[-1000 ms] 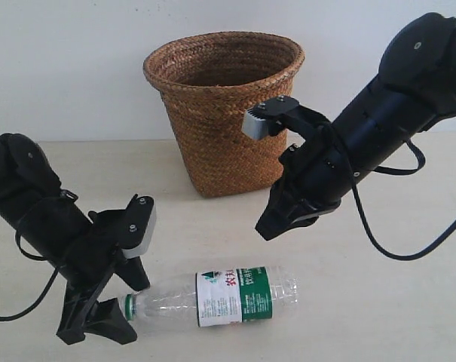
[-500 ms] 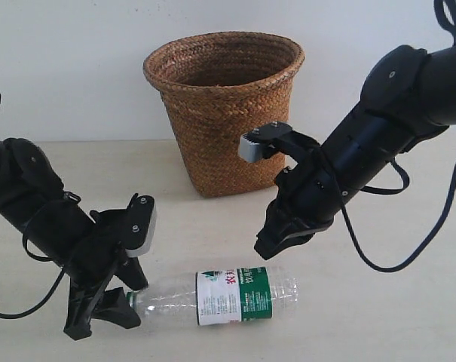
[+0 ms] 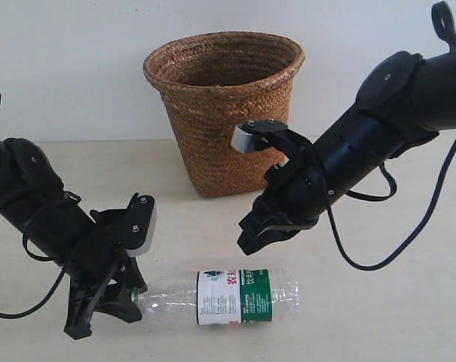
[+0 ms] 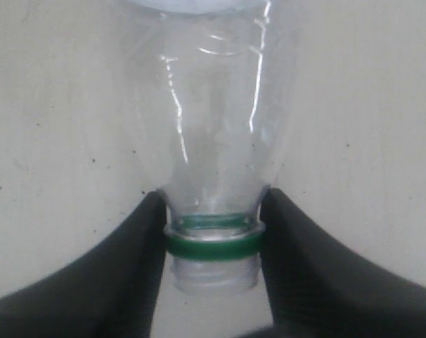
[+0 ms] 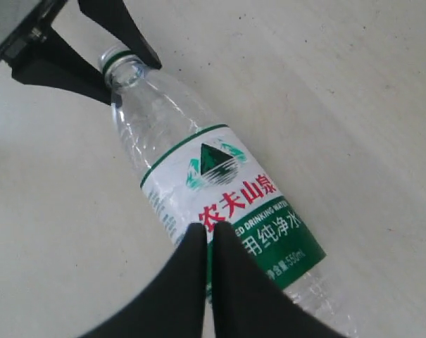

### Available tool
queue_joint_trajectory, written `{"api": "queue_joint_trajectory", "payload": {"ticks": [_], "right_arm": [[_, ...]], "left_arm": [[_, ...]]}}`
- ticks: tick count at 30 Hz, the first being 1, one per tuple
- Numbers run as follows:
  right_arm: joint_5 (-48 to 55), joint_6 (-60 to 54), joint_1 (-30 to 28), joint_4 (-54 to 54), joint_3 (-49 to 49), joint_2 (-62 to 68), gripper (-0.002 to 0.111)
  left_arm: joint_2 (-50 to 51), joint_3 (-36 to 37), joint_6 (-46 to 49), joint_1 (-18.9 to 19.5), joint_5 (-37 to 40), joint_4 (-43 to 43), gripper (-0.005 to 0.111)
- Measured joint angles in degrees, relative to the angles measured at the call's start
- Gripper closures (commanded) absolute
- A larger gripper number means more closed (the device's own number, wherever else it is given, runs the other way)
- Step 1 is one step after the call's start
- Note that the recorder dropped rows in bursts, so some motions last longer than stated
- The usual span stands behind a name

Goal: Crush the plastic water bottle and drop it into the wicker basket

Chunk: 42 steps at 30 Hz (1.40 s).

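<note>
Plastic water bottle (image 4: 213, 141) — neck gripped between left jaws.

Clear bottle (image 3: 235, 296) flat near upright basket (image 3: 224, 113)

Mouth of bottle (image 3: 235, 296) behind left fingers (image 3: 83, 318)
</note>
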Motion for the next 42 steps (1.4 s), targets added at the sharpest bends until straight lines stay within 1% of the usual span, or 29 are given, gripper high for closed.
{"api": "queue_joint_trajectory", "payload": {"ticks": [4, 7, 14, 21, 25, 42], "right_arm": [[-2.56, 0.42, 3.52, 0.26, 0.0, 0.0, 0.108], [-4.81, 3.2, 5.68, 0.36, -0.09, 0.54, 0.108], [-6.09, 7.57, 6.6, 0.0, -0.51, 3.96, 0.108], [-5.17, 11.28, 8.94, 0.0, -6.47, 8.57, 0.108], [-3.85, 13.59, 9.06, 0.13, -8.49, 10.71, 0.108], [-4.25, 15.69, 9.0, 2.12, -10.37, 17.19, 0.108]], "left_arm": [[0.0, 0.0, -0.8, 0.0, 0.0, 0.0, 0.102], [0.0, 0.0, -1.66, 0.0, -0.12, 0.0, 0.102], [0.0, 0.0, -2.66, 0.0, -0.21, 0.0, 0.102], [0.0, 0.0, -2.66, 0.0, -0.21, -0.14, 0.102], [0.0, 0.0, -2.77, 0.0, -0.5, -0.24, 0.102], [0.14, 0.35, -3.01, 0.0, -0.92, -0.24, 0.102]]}}
